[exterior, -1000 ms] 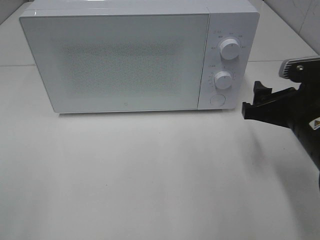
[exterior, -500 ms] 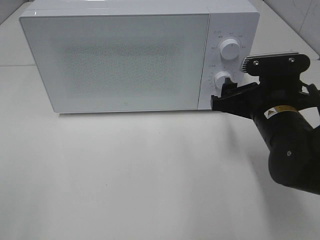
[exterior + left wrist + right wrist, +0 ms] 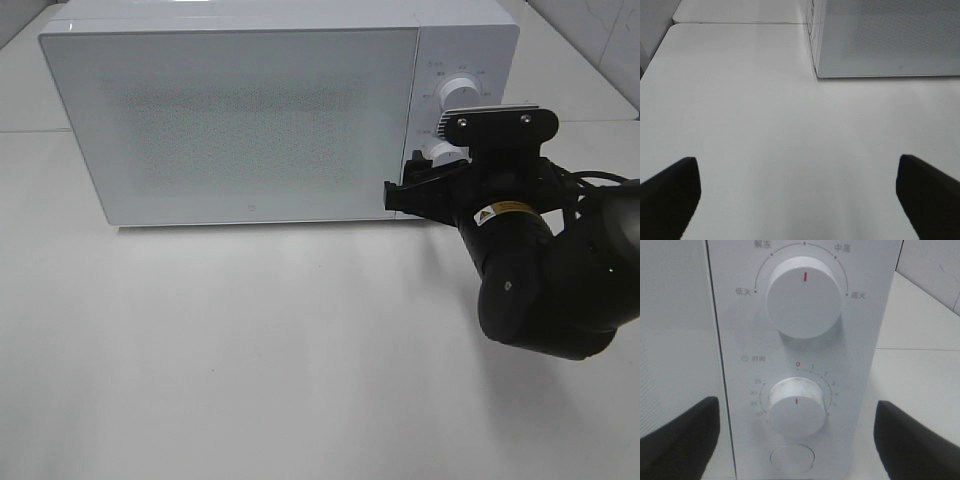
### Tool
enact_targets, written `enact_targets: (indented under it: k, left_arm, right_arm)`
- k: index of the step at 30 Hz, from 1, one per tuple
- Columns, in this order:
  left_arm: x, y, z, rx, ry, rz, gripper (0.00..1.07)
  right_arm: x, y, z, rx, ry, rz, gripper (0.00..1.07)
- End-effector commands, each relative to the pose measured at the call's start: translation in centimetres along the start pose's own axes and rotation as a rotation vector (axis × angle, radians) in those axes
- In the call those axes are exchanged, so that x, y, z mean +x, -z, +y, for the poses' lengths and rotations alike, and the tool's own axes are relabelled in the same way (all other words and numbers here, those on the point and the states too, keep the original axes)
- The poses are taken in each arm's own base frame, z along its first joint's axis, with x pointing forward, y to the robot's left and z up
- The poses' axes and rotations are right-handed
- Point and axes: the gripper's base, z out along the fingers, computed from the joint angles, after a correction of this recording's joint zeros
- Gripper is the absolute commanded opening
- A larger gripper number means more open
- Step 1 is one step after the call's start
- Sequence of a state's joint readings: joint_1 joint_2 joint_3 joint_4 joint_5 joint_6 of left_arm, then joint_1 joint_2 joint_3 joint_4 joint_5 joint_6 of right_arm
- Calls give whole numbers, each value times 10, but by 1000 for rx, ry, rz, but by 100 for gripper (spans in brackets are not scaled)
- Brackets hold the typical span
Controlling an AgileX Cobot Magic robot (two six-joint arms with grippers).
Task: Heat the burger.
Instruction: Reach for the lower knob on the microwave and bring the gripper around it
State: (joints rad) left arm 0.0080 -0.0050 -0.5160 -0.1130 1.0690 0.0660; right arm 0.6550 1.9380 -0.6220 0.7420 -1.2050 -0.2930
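The burger is out of view in every frame. The white microwave point(image 3: 240, 120) stands at the back of the table with its door shut. My right gripper point(image 3: 403, 190) is open and hovers just in front of the microwave's control panel, low on it. In the right wrist view its two dark fingers flank the panel point(image 3: 797, 440). The timer knob point(image 3: 796, 407) sits between them with its mark at 0. The power knob point(image 3: 804, 297) is above it and a round button point(image 3: 792, 458) below. My left gripper point(image 3: 800, 195) is open and empty over bare table.
The white table point(image 3: 250, 350) stretches in front of the microwave. The microwave's lower left corner point(image 3: 817, 75) shows in the left wrist view. A tiled wall point(image 3: 600, 30) is at the back right. A table seam point(image 3: 30, 130) runs behind.
My right arm has swung left from the table's right edge to the front of the microwave's control panel, now covering the lower knob in the high view.
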Motion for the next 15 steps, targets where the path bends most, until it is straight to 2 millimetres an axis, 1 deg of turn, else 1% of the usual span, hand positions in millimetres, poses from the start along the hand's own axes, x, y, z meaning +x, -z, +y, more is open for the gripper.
enact_targets:
  k: [1, 3, 10, 15]
  left_arm:
    - [1, 2, 0, 1, 8, -12, 98]
    - [1, 2, 0, 1, 8, -12, 98]
    - [1, 2, 0, 1, 8, -12, 98]
    - [1, 2, 0, 0, 8, -12, 98]
  right_arm:
    - [-6, -6, 0, 3, -16, -54, 76]
    - [-3, -13, 1, -1, -17, -47, 76]
    - [-1, -18, 4, -9, -16, -38, 76]
    - [4, -27, 3, -13, -6, -25, 76]
